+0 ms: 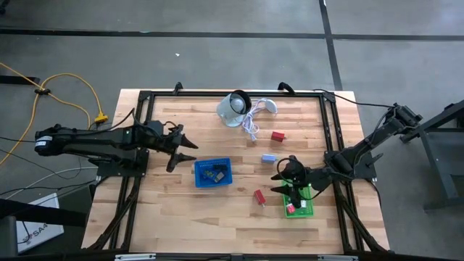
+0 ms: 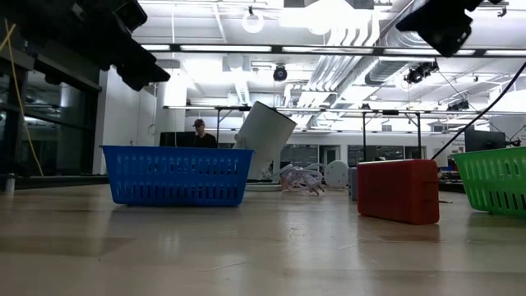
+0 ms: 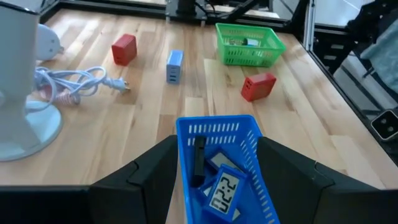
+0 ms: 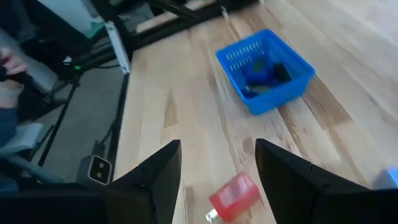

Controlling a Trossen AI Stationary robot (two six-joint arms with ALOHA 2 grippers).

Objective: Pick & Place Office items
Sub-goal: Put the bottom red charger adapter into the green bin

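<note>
A blue basket (image 1: 212,172) sits mid-table with dark rectangles and a blue clock-faced piece (image 3: 222,190) lying in it. My left gripper (image 1: 190,151) hovers open just left of it, its fingers framing the basket (image 3: 217,143) in the left wrist view without touching. Loose on the wood lie a red block (image 1: 278,135), a pale blue block (image 1: 269,157) and a second red block (image 1: 259,196). My right gripper (image 1: 278,183) hangs open above the table beside the green basket (image 1: 299,201), which holds a red piece (image 1: 290,208).
A white round device (image 1: 235,107) with its coiled white cable (image 1: 250,125) stands at the far middle. A black frame (image 1: 330,130) borders the table. A person's hand (image 4: 9,62) shows beyond the table's edge. Bare wood lies along the near edge.
</note>
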